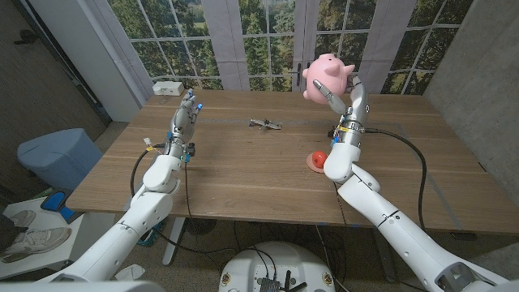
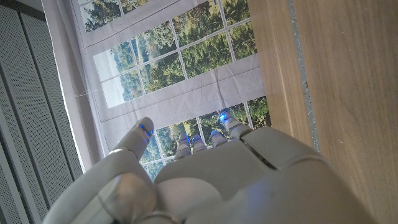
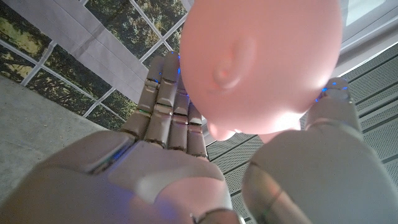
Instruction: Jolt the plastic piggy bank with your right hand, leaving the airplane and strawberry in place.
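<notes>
Fingers of our right hand point(image 1: 345, 96) gripped the pink piggy bank point(image 1: 327, 78), lifted above the table point(image 1: 243, 174) (strawberry point(image 1: 317, 161) below its wrist, airplane point(image 1: 265, 124) well off toward our left hand point(image 1: 185, 118), which held nothing, fingers extended).

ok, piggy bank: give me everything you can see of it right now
The piggy bank is a pink, smooth, glossy, rounded pig that looks like moulded plastic, with small ears and a snout showing in the head view. It is off the table, held up in the air by the right robot hand, above the table's far right part. In the right wrist view its rounded body sits between the fingers and the thumb, with one small ear-like bump showing. Nothing else touches it.
</notes>
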